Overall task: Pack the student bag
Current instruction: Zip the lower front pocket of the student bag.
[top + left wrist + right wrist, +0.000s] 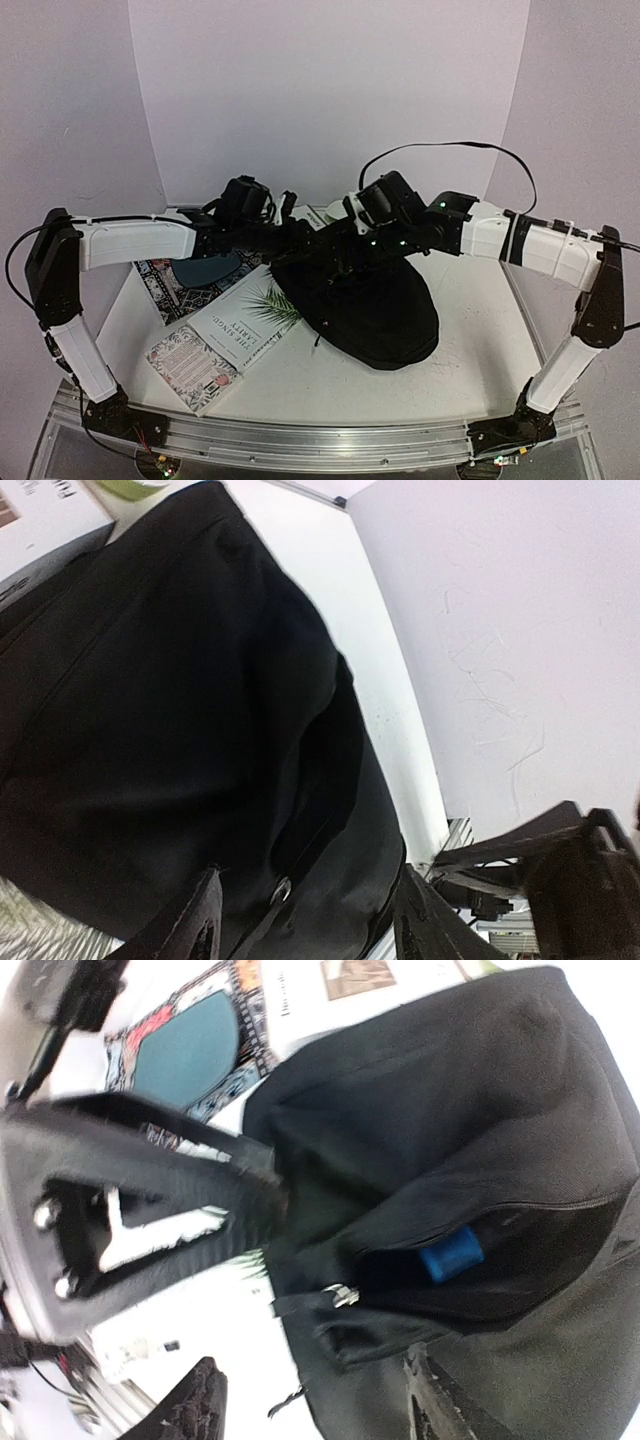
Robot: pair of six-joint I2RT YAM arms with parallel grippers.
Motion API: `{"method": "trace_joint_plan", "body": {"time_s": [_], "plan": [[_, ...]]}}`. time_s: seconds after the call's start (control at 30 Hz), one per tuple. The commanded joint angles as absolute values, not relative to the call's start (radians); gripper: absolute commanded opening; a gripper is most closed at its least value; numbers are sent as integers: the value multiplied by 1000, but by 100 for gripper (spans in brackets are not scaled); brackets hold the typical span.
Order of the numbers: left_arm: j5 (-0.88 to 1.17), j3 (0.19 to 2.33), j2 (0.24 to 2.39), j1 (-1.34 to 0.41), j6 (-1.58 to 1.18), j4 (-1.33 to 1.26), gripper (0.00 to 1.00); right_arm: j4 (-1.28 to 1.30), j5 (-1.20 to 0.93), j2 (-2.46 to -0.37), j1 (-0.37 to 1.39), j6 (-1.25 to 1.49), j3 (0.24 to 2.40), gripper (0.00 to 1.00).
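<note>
Lying near the middle of the white table, the student bag, a large black soft fabric backpack, has its left edge overlapping a white book with a green palm leaf on its cover. That cover carries capital lettering, too small to read with certainty. Nearer the front edge lies a thin booklet with a grey floral pattern and pink flowers, whose small central label cannot be read. Behind the books sits a patterned mat bearing a dark teal plate. In the right wrist view, printed pages at the top show a sideways word that seems to begin "Disc"; the rest is cut off.

Both arms meet over the bag's far end. The left claw hovers just above the black fabric with its fingers apart and nothing between them; a small metal zip pull lies on the bag under the gap. The right claw also stands apart over the bag, clamped on nothing. Beyond its fingers a pocket gapes open, showing a small blue block inside and a second silver zip pull at the pocket's end.

Bare table shows to the right of the bag and in front of it, up to the aluminium rail along the near edge. A strip of bare table separates the bag from the white wall.
</note>
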State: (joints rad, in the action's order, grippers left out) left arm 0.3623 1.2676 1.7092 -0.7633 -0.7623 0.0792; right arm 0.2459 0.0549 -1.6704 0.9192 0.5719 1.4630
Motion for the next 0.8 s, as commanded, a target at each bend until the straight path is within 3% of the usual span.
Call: {"method": "trace_joint_plan", "body": {"time_s": [0.0,0.5,0.67,0.77], "plan": [[337,1157,1614,-719,-799,100,63,383,179,-1755,976,480,1588,65],[330,968,1543,-671,-882,78,74,776,501,-2115,1134,482,2040,70],[360,951,1569,-670,-909,32,73,863,580,-2207,1152,500,2126,68],[382,957,1604,-670,-919,7,66,868,614,-2240,1153,507,2138,65]]}}
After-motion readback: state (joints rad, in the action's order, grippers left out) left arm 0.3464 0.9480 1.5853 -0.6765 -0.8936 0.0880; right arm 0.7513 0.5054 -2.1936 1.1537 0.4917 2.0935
